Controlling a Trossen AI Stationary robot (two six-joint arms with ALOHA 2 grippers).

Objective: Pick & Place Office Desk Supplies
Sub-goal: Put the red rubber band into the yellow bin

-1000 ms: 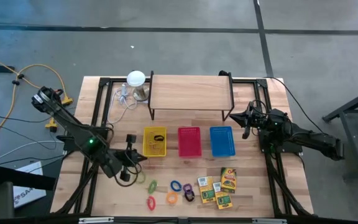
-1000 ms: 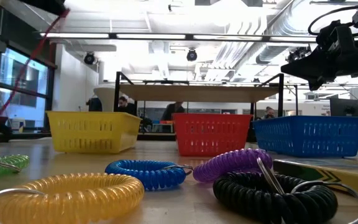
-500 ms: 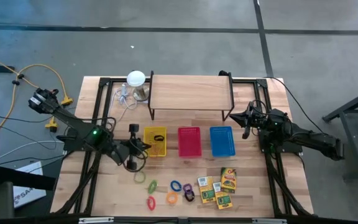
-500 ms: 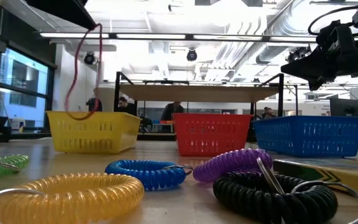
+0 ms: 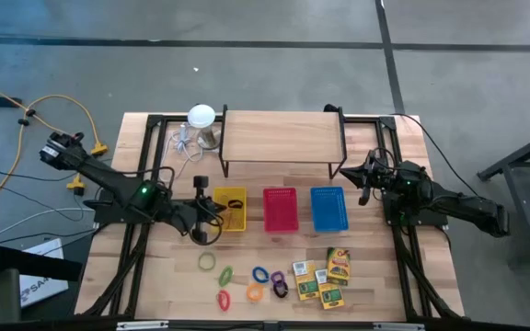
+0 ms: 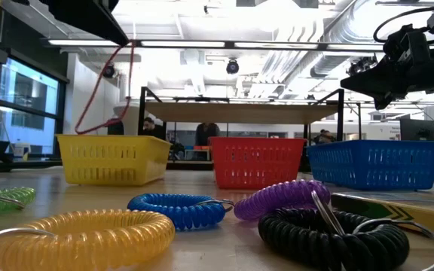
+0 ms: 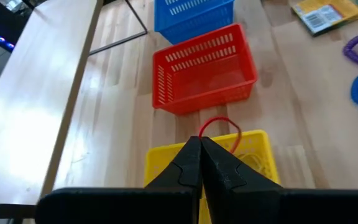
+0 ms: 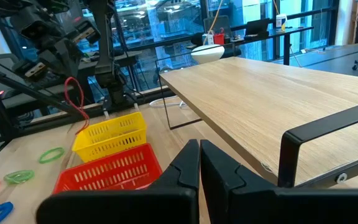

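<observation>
Left gripper (image 7: 200, 152), fingers pinched together on a thin red rubber band (image 7: 219, 129) that hangs below it as a slack loop. We see the yellow basket (image 6: 111, 158) directly beneath and slightly ahead of the fingertips, so the band's long axis runs straight down toward the basket's open top (in the low view its lower end reaches about rim level, whether inside we cannot tell). The red basket (image 5: 280, 209) and blue basket (image 5: 328, 209) lie farther out along the same row. The right gripper (image 5: 364, 180), also closed and empty, waits beside the blue basket. We judge the left arm nearer; release depends on the loop hanging over the basket's opening.
</observation>
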